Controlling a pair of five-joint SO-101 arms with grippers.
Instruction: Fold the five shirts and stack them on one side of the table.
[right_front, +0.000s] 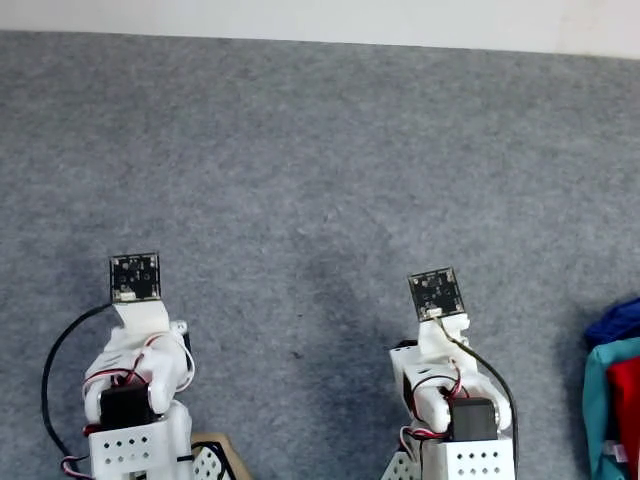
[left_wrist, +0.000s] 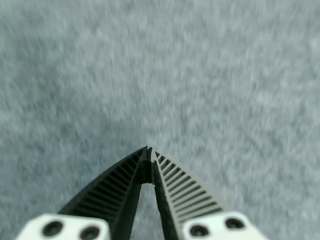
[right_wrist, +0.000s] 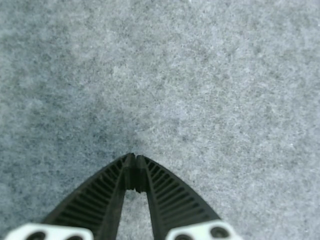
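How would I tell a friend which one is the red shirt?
Look over the grey table to its right edge in the high view, where a pile of shirts lies. The red shirt sits lowest in that view, edged by a teal shirt, with a blue shirt beyond.

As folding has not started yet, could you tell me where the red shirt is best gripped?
The red shirt seems to lie atop the teal shirt at the table edge, with the rest of it out of view. So probably pinch its exposed edge, the one facing the table's middle, coming from that side.
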